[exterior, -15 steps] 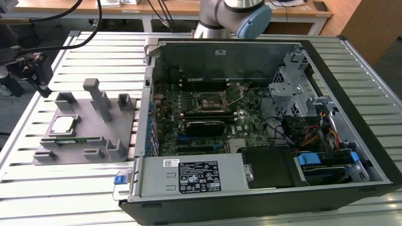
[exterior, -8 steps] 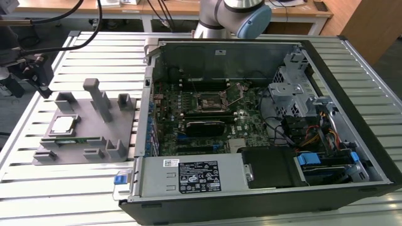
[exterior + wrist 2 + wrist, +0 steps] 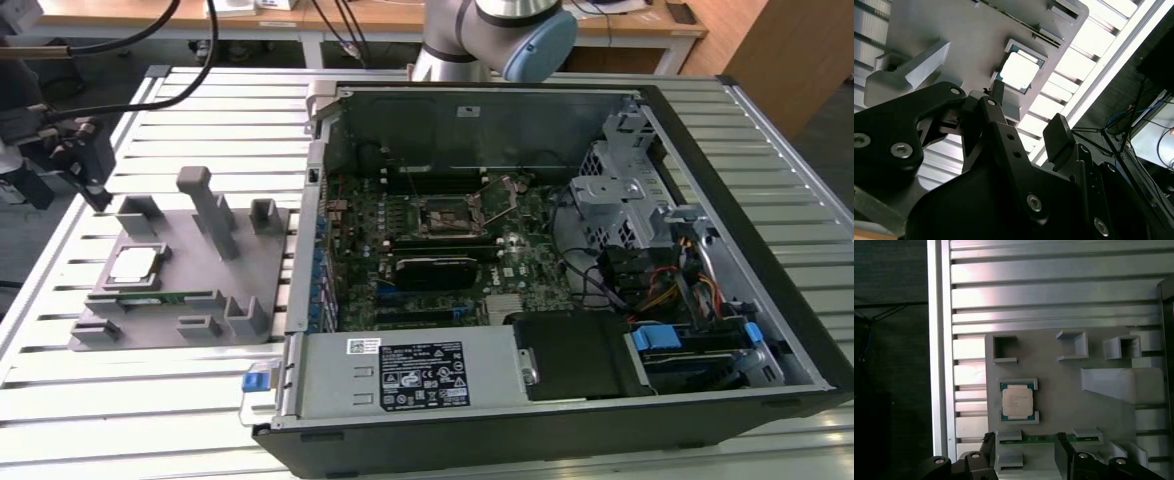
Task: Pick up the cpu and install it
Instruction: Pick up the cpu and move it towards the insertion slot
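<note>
The cpu (image 3: 134, 265), a small square chip with a silvery top, lies flat in a raised nest on the grey fixture plate (image 3: 180, 250) at the exterior view's left. My gripper (image 3: 91, 195) hangs above the plate's far left edge, a short way off the cpu and not touching it. In both wrist views the black fingers stand apart with nothing between them: gripper (image 3: 1026, 114), cpu (image 3: 1019, 70); gripper (image 3: 1026, 444), cpu (image 3: 1017, 402). The motherboard's black socket (image 3: 447, 215) with its metal frame sits inside the open computer case (image 3: 787, 330).
A thin green memory stick (image 3: 154, 297) rests in a slot on the fixture beside the cpu, memory stick (image 3: 1044, 438). One tall grey post rises from the plate. The slatted aluminium table (image 3: 120, 400) carries the fixture and the case. The arm's base (image 3: 494, 30) stands behind the case.
</note>
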Controlling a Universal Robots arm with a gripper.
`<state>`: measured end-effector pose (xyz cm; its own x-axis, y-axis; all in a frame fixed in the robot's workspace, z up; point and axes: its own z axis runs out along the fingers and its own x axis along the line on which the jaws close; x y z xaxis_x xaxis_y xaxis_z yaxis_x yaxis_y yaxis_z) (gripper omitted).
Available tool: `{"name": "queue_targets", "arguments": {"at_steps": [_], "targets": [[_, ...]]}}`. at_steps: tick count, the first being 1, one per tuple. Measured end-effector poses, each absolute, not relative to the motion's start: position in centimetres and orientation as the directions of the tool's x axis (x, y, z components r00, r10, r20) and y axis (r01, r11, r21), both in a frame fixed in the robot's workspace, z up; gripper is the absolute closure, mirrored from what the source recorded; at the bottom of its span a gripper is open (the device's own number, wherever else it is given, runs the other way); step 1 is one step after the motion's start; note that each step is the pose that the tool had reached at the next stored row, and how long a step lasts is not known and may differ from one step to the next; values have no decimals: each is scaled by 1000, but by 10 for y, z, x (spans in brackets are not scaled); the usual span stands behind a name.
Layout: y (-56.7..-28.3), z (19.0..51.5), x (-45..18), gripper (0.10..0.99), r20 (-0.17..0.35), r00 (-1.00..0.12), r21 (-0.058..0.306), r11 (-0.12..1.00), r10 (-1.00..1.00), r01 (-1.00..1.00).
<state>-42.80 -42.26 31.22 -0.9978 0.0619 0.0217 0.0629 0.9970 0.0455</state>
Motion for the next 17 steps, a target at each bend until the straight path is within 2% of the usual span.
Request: {"name": "queue_targets", "arguments": {"at_steps": [17], "targets": [[-423, 301, -428, 498, 24, -998, 45, 997, 62, 63]]}}
